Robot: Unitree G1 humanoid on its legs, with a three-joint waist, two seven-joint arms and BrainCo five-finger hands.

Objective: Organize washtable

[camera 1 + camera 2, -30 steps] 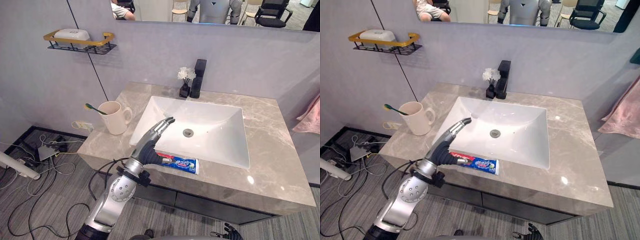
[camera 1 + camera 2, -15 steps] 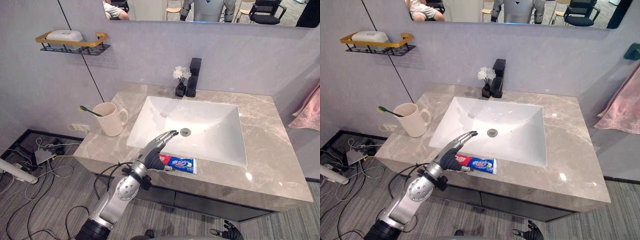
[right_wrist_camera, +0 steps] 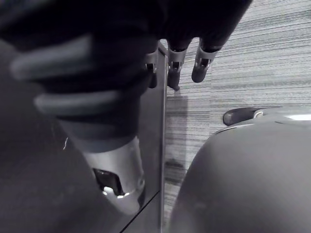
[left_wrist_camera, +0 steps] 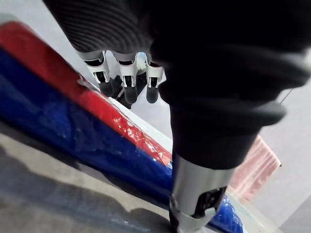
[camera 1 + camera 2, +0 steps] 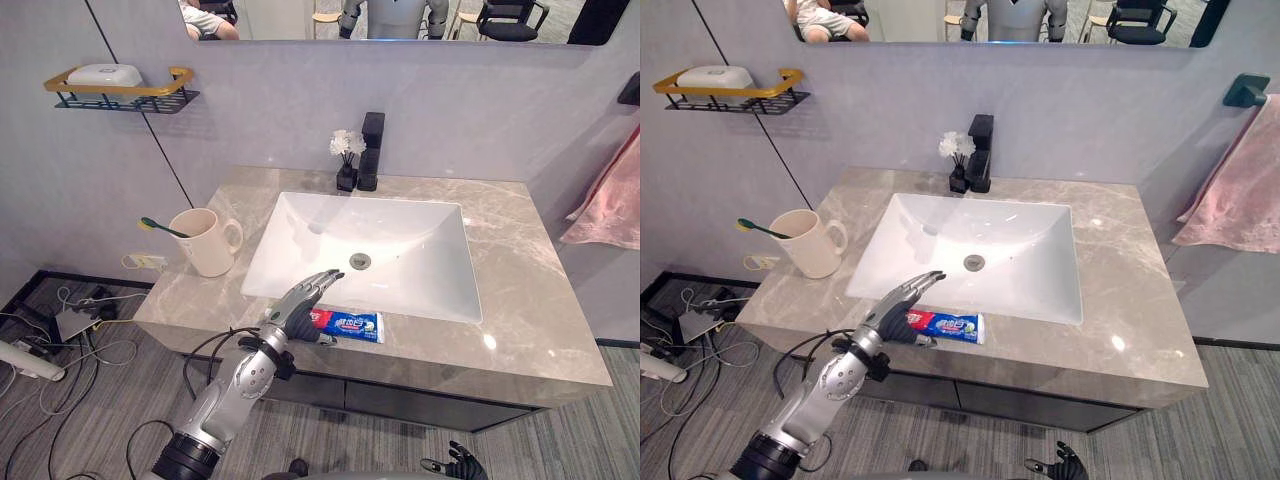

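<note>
A red and blue toothpaste tube (image 5: 352, 323) lies flat on the counter's front strip, just before the white sink (image 5: 400, 235). My left hand (image 5: 298, 305) hovers over the tube's left end, open, with straight fingers pointing at the basin and the thumb beside the tube. In the left wrist view the tube (image 4: 73, 126) runs right under the fingers (image 4: 127, 82). A beige cup (image 5: 207, 243) with a green toothbrush (image 5: 160, 227) stands at the counter's left. My right hand (image 5: 455, 464) hangs low below the counter, its fingers (image 3: 174, 60) relaxed.
A black faucet (image 5: 371, 150) and a small vase of white flowers (image 5: 346, 160) stand behind the sink. A gold-railed wall shelf (image 5: 170, 88) at upper left holds a soap dish (image 5: 98, 74). A pink towel (image 5: 605, 205) hangs at right. Cables lie on the floor at left.
The camera has shifted, so the whole scene has slid left. My left hand has sunk from above the sink's edge down to the tube's left end.
</note>
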